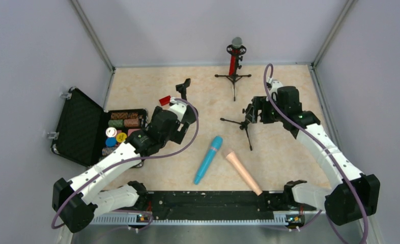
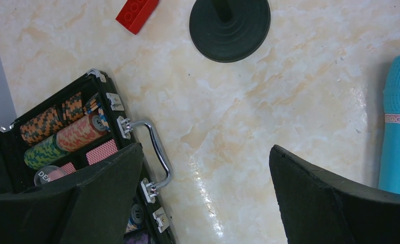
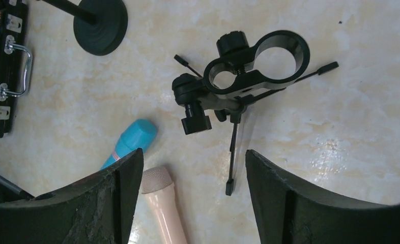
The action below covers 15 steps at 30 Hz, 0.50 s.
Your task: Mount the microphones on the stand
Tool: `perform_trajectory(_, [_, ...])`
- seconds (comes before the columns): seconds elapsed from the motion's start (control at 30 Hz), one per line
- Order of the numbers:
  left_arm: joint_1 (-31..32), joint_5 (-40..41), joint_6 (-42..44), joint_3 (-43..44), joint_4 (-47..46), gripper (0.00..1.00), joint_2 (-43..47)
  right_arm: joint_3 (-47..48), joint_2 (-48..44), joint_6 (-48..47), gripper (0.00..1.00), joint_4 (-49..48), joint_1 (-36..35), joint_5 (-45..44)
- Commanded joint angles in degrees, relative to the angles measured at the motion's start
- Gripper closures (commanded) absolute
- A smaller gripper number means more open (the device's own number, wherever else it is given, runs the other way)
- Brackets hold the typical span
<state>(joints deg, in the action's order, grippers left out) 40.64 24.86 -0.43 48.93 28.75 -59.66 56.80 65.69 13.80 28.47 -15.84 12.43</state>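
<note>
Looking down from the top camera, I see the red mic (image 1: 233, 62) upright in the far stand (image 1: 233, 77). The cyan mic (image 1: 208, 159) and pink mic (image 1: 244, 172) lie apart on the table (image 1: 289, 152). The right wrist view shows the tripod's (image 3: 232, 147) empty two-ring clamp (image 3: 261, 63), just ahead of my right gripper (image 3: 193, 168), which is spread and holds nothing. My left gripper (image 2: 203, 168) gapes wide and is empty too. Its view alone shows the cyan mic's band with lettering ending "one", and a disc in the case (image 2: 114, 101) starting "DE".
</note>
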Motion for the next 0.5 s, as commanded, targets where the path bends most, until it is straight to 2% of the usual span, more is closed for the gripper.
perform_trajectory(0.0, [0.25,-0.59,1.39,0.57,-0.45,0.02,0.5,-2.53,1.11,2.01,0.29,-6.74,0.2,4.53])
perform_trajectory(0.17, [0.27,-0.45,1.46,0.58,-0.39,0.02,0.42,-5.43,3.16,0.71,0.29,-15.67,-3.27,2.44])
perform_trajectory(0.3, [0.28,-0.3,1.48,0.5,-0.43,0.02,0.35,-8.66,4.33,-0.71,0.29,-22.98,-7.17,-5.5])
perform_trajectory(0.47, [0.29,-0.38,1.47,0.6,-0.45,0.02,0.27,-12.06,6.45,-1.73,0.3,-31.64,-8.27,-12.21])
